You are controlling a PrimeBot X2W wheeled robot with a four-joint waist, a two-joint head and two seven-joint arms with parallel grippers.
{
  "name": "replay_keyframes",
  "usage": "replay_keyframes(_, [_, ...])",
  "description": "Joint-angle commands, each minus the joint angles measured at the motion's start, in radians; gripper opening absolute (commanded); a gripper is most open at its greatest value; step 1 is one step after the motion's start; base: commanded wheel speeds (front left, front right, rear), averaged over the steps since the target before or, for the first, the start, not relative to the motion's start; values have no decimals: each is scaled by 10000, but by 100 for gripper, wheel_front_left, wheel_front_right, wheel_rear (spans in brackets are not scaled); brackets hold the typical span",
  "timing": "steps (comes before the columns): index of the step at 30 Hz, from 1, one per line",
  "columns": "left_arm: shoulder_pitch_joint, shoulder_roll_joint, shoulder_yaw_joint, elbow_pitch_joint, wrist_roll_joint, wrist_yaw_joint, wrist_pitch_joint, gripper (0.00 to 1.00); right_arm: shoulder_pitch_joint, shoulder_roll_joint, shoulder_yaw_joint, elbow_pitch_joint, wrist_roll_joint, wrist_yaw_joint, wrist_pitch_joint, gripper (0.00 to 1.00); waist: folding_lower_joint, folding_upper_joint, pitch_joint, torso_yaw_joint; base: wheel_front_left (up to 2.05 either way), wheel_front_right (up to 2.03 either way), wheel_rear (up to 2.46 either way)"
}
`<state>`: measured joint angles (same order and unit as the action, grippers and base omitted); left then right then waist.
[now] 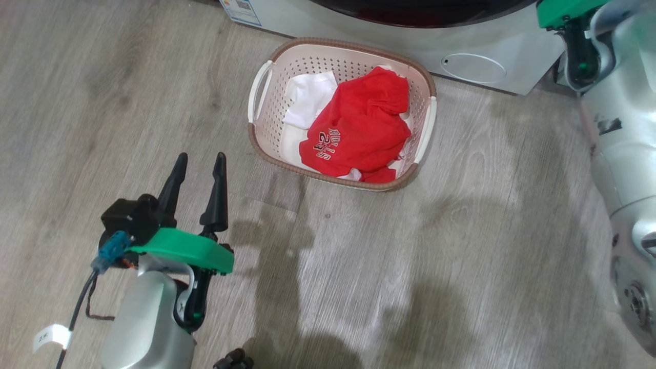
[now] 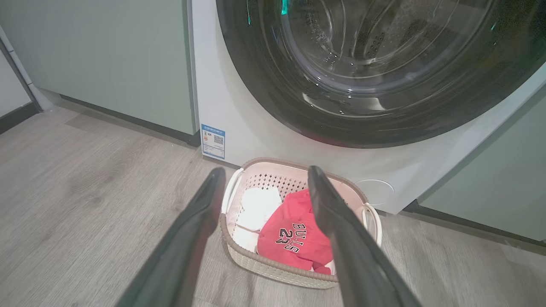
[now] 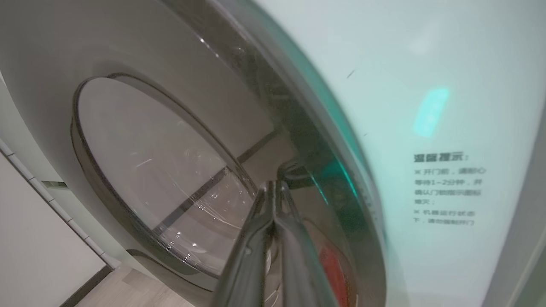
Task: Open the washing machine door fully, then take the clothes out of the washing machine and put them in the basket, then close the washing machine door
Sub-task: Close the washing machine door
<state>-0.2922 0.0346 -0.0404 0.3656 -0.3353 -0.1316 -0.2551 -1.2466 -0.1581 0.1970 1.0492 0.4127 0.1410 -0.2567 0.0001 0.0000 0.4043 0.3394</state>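
Left wrist view: left jaws wide, empty, before basket (image 2: 273, 265); right wrist view: right jaws closed, empty.

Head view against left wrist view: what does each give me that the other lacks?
Head view: the right arm raised beside the washing machine. Left wrist view: the clear window of the washing machine door, drum behind it, and green cabinets. Both: the open left pincer, and the basket holding the red jersey and white garment.
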Motion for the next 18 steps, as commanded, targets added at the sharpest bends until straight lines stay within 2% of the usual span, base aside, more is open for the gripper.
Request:
replay_keyframes(1, [-288,159,312,-320,-97,10,-67,100,-642,48,-267,-184,-35,-103,-51,0,-1,0,37,1,0,0,0])
replay_keyframes(8, [-256,158,353,-305,-89,10,-67,100,-347,358,-136,-285,-260,-103,-51,0,-1,0,-226,-69,0,0,0])
replay_keyframes(13, [-91,162,516,-140,106,10,-67,100,654,600,163,-625,-39,-103,-51,0,-1,0,-906,-226,0,0,0])
replay_keyframes(17, [61,459,602,-18,108,10,-67,100,1746,785,476,-904,322,-103,-51,0,-1,0,-1676,-444,0,0,0])
replay_keyframes(18, [117,560,556,5,6,10,-67,100,2029,835,601,-959,509,-103,-51,8,-1,0,-1895,-519,0,0,0])
